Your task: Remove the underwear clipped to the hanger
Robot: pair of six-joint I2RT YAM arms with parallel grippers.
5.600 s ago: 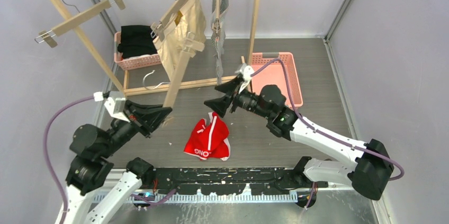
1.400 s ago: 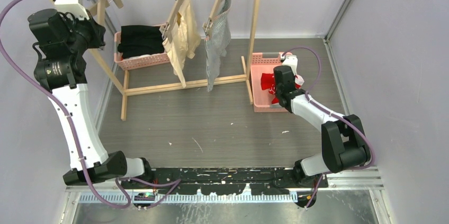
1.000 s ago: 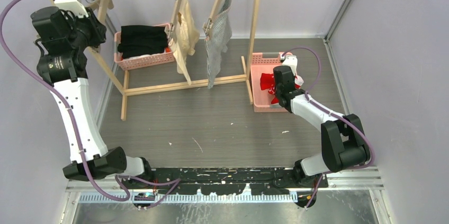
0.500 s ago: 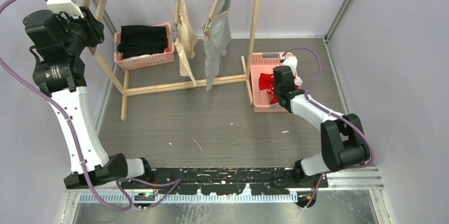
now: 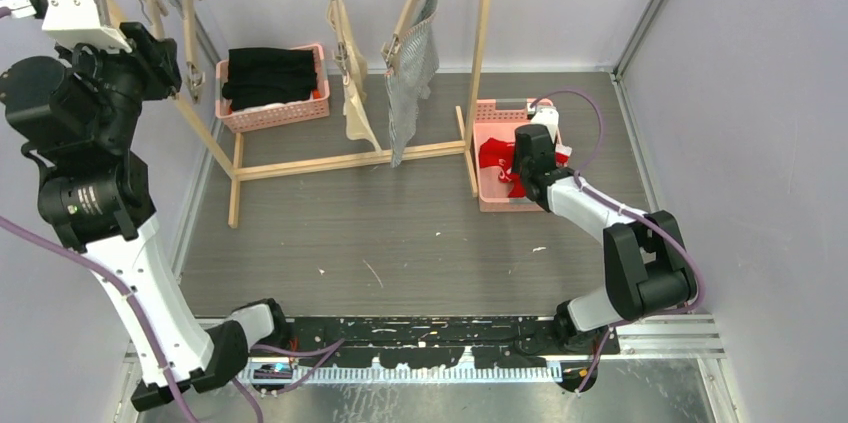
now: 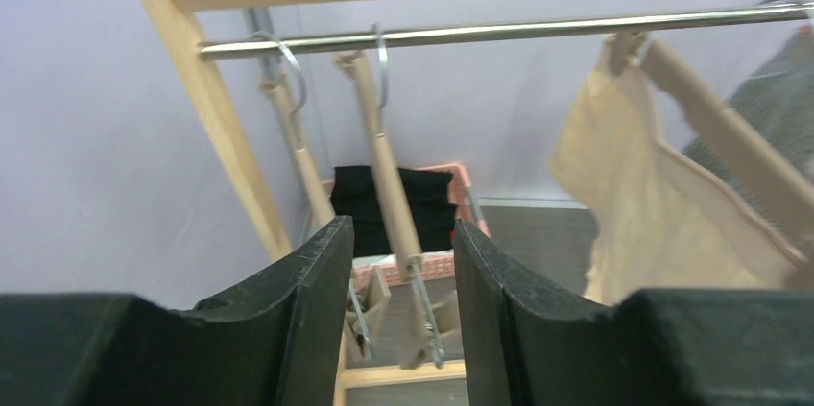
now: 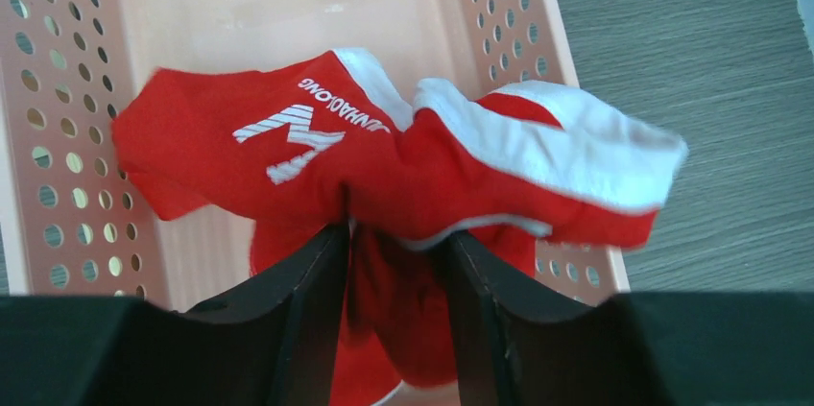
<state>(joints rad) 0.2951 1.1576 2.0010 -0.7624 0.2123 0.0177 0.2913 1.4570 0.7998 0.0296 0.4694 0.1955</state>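
Wore glossy white shells along the links of the left arm (image 5: 140,273) and the right arm (image 5: 585,205), broken by bulky black joint housings. Trailed purple cables (image 5: 570,92) from each wrist. Carried a white camera block (image 5: 72,11) on the left wrist. Ended in matte black, wedge-shaped fingers (image 6: 312,315). Sat on black bases (image 5: 590,313) at the worktop's near edge.

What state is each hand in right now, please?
Left hand: open, empty.
Right hand: red underwear between its fingers; grip cannot be told.
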